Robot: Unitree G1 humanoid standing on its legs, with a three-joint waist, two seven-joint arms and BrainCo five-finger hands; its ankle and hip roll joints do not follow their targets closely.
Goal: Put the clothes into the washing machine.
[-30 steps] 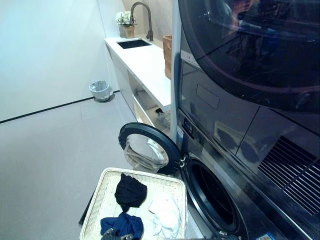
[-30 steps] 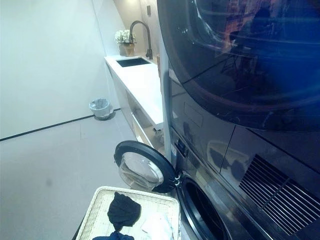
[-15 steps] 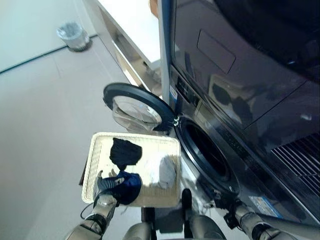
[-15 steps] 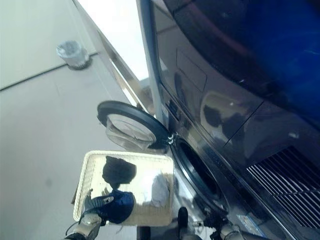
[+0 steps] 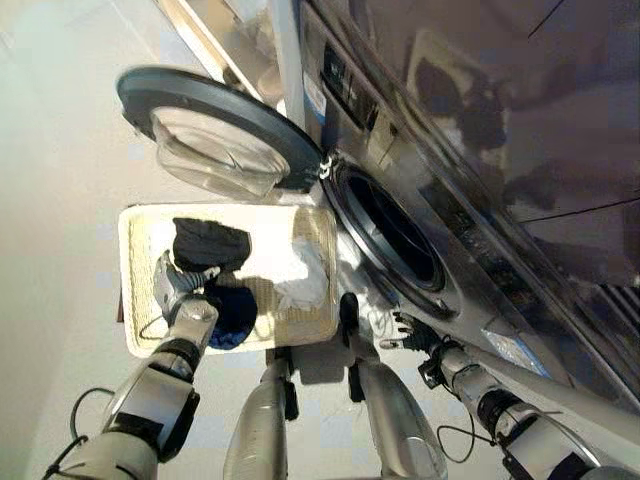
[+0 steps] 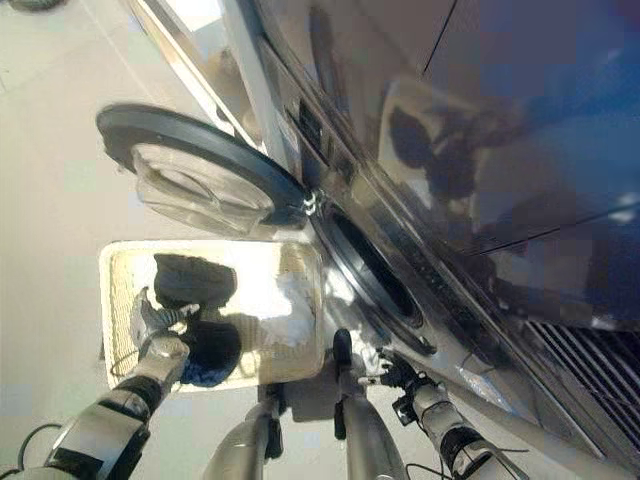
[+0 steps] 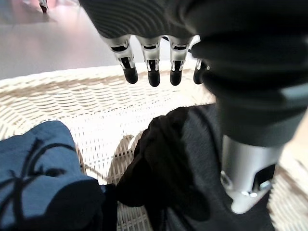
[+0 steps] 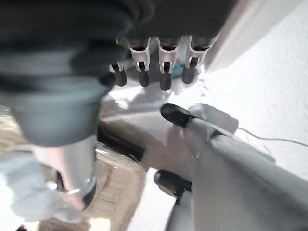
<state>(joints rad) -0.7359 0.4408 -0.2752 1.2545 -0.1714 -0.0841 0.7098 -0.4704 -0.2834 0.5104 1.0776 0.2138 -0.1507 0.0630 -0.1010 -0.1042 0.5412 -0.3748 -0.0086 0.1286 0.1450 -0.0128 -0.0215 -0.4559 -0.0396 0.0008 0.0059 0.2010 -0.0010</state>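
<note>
— What do the arms look like?
— Silver-grey tubes ending in a left hand (image 5: 172,287) and a right hand (image 5: 412,335), each with a dark ribbed cover over wrist and back.
— And the fingers (image 7: 153,62)?
— Silver segments capped with dark rounded tips, set in a row. The thumb (image 7: 245,173) is a thicker silver cylinder with small screws at its end.

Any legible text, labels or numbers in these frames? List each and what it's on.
None can be read.
Label strip beside the washing machine's door opening: too blurred to read.
Sticker low on the washing machine's front panel: too small and blurred.
Basket and the clothes in it: no print visible.
</note>
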